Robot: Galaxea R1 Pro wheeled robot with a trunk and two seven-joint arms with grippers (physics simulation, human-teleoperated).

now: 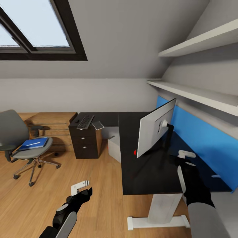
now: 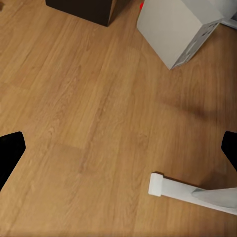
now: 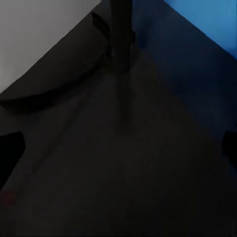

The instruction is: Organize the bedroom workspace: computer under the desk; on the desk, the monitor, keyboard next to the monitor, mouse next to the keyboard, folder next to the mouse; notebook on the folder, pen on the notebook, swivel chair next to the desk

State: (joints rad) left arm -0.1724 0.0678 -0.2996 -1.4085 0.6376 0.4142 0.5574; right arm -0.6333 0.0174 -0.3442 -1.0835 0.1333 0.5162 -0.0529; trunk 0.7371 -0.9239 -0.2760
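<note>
Hovering wide and empty over the tabletop [image 1: 145, 172] behind the monitor [image 1: 155, 132], the right claw [image 1: 185, 158] seems set to reposition it; the left claw [image 1: 81, 188] hangs open over the floor.

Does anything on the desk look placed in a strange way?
Yes. The monitor stands turned, its silver-white back facing the blue wall panel and its screen toward the room. The keyboard lies far away, at the other end of the desk.

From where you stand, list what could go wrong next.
The right gripper hovers over the desk close behind the monitor; a careless swing could tip it. The folder lies on the chair, which may roll when you reach. The keyboard sits near the desk's far edge.
</note>
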